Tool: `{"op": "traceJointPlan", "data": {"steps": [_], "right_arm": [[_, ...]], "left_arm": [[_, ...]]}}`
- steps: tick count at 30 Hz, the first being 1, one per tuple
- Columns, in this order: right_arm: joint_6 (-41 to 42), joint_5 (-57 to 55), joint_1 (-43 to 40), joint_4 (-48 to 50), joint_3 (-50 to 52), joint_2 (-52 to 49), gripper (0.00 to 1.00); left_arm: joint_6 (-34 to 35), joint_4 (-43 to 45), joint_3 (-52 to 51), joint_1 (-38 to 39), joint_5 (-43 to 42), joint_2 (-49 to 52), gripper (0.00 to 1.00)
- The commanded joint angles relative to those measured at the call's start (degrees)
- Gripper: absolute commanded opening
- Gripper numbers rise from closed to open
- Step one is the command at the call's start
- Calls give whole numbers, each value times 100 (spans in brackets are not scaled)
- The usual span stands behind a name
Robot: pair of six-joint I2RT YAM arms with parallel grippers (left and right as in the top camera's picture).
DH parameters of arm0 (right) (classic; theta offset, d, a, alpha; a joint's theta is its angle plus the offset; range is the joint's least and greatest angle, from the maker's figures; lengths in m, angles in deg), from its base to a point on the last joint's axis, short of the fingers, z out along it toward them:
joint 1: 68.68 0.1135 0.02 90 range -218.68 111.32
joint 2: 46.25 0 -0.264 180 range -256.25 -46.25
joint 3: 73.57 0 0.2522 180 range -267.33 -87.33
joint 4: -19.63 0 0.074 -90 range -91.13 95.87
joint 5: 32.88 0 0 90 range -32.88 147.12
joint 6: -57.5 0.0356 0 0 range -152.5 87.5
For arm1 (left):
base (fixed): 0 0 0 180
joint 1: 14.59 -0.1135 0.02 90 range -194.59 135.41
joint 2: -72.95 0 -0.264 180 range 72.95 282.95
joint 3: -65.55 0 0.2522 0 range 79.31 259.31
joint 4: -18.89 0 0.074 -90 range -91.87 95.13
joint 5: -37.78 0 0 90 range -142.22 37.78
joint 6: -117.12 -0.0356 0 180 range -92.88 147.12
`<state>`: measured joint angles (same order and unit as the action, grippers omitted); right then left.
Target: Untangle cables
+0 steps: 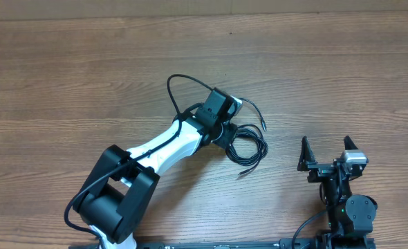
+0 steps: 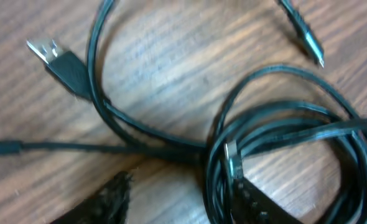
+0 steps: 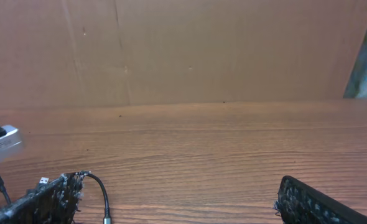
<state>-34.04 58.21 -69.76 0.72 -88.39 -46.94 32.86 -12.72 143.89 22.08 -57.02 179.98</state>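
The thin black cables [image 2: 218, 152] lie in a loose round coil on the brown, streaky wooden table [image 1: 86, 69]. The left claw [image 2: 180, 183] is down at the coil's edge, with cords between its rough black fingers [image 2: 109, 202]. It does not pinch them. In the left wrist view, a flat plug [image 2: 59, 59] with a shiny silver tip lies left of the coil. A thin pointed plug [image 2: 305, 37] lies above the coil. The right claw [image 1: 326, 155] gapes wide and holds nothing, well to the coil's right.

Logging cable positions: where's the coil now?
Overhead, the coil lies on the table right of centre, at the left gripper's tip, with the open right gripper apart to its right.
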Motion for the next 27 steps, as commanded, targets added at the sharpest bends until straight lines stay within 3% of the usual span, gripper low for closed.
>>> {"op": "traceJointPlan", "data": {"steps": [1, 5, 11, 18, 27], "right_arm": [[-24, -17, -17, 35, 61, 52, 100], [-26, -17, -17, 35, 61, 52, 100], [-24, -17, -17, 35, 61, 52, 100], [-24, -17, -17, 35, 61, 52, 100], [-24, -17, -17, 35, 61, 52, 100]], "left_arm": [[483, 223, 116, -68, 415, 98, 63], [1838, 271, 116, -186, 944, 98, 79], [2671, 269, 131, -251, 1014, 98, 70], [3034, -254, 527, -214, 1311, 256, 68], [2850, -1539, 2059, -98, 1274, 1351, 68]]}}
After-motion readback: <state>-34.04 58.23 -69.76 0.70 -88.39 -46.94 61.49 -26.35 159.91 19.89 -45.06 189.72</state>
